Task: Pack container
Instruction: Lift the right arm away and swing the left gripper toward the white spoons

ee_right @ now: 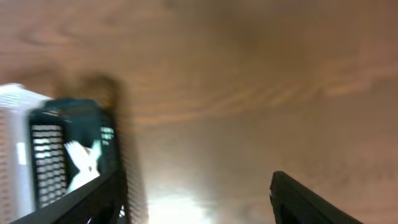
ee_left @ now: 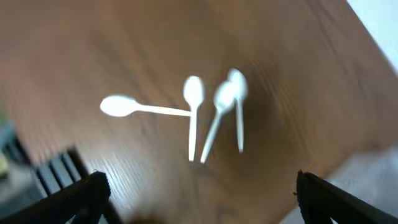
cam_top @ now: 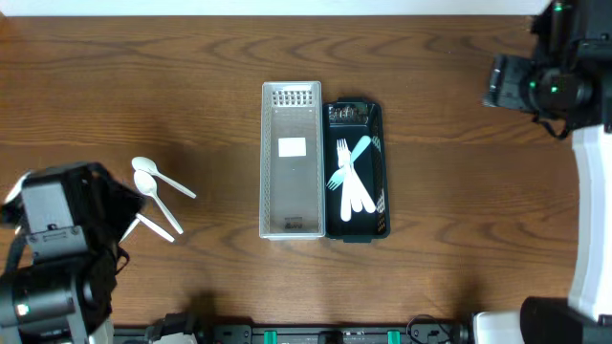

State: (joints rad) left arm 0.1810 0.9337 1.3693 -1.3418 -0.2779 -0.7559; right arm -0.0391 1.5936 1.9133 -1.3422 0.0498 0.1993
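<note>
A black container with several white forks in it lies at the table's middle, next to a white perforated container that holds only a small white label. Several white spoons lie on the wood at the left; they also show in the left wrist view. My left gripper is open and empty, above the table short of the spoons. My right gripper is open and empty at the far right, away from the black container.
The wooden table is bare round the containers. The left arm's body fills the lower left corner and the right arm the upper right and right edge.
</note>
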